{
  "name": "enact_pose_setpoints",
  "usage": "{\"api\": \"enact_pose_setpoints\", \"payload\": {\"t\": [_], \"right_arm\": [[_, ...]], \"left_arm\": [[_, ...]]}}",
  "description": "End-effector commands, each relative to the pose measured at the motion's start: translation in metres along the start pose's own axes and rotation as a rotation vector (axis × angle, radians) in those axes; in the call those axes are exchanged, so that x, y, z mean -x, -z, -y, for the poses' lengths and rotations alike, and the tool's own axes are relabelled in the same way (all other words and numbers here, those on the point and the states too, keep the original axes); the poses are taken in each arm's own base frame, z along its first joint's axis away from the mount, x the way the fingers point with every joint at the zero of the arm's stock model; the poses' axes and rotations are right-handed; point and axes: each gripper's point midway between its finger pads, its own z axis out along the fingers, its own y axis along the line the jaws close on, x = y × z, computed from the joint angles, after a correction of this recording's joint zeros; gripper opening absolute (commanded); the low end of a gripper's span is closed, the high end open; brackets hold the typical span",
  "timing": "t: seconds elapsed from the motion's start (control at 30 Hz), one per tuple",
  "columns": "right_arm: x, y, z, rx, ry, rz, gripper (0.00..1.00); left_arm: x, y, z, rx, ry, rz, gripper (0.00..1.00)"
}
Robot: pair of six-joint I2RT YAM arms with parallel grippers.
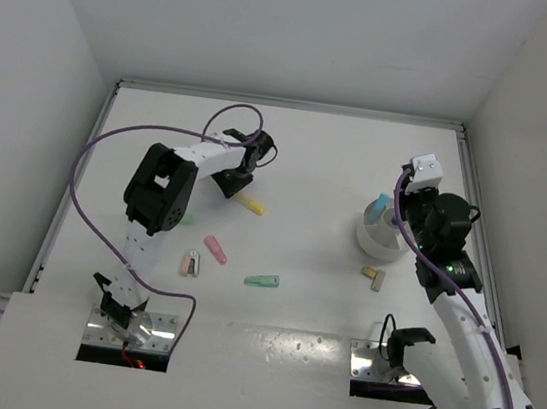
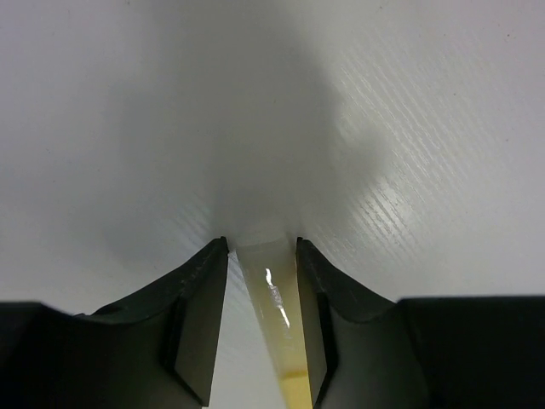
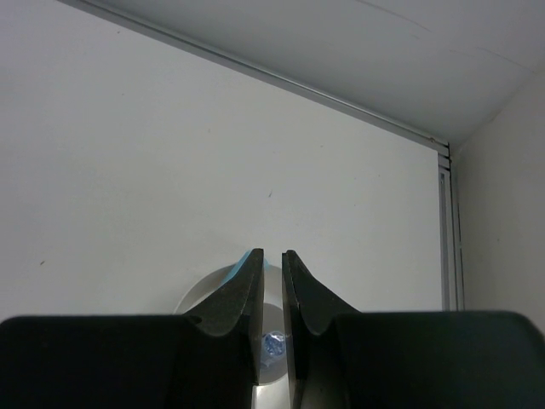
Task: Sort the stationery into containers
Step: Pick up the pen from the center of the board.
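Pretty plain setup here: a flat white matte tabletop [image 1: 338,173] boxed in by bare white panel walls [image 1: 297,26] at the back and on both sides. A thin silvery metal rail [image 1: 287,103] runs along the far edge where table meets back wall, and similar strips [image 1: 477,206] go down the sides. At the near edge there's a white board with two rectangular cutouts showing shiny metal plates [image 1: 161,329]. Lighting is soft and even, with only faint blurry shadows on the surface.

Glossy yellow stick [image 2: 274,307], matt blk fingers [image 2: 200,319]
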Motion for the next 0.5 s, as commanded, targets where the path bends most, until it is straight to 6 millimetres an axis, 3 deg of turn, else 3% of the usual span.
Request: {"api": "enact_pose_setpoints", "payload": {"t": [0.0, 0.07, 0.3, 0.33, 0.47], "right_arm": [[0.018, 0.003, 0.003, -0.008, -0.017, 0.064, 0.14], [0.018, 0.003, 0.003, -0.008, -0.017, 0.064, 0.14], [0.018, 0.003, 0.003, -0.008, -0.017, 0.064, 0.14], [0.018, 0.003, 0.003, -0.008, -0.017, 0.064, 0.14], [0.018, 0.003, 0.003, -0.008, -0.017, 0.064, 0.14]], "left_arm": [[-0.041, -0.033, -0.028, 0.131, -0.089, -0.103, 0.43], [-0.044, -0.036, -0.026, 0.132, -0.089, -0.114, 0.42], [-0.041, -0.036, -0.004, 0.087, -0.106, -0.116, 0.17], [-0.043, -0.035, -0.001, 0.074, -0.111, -0.123, 0.1], [-0.025, -0.015, 0.018, -0.024, -0.16, -0.091, 0.02]]}}
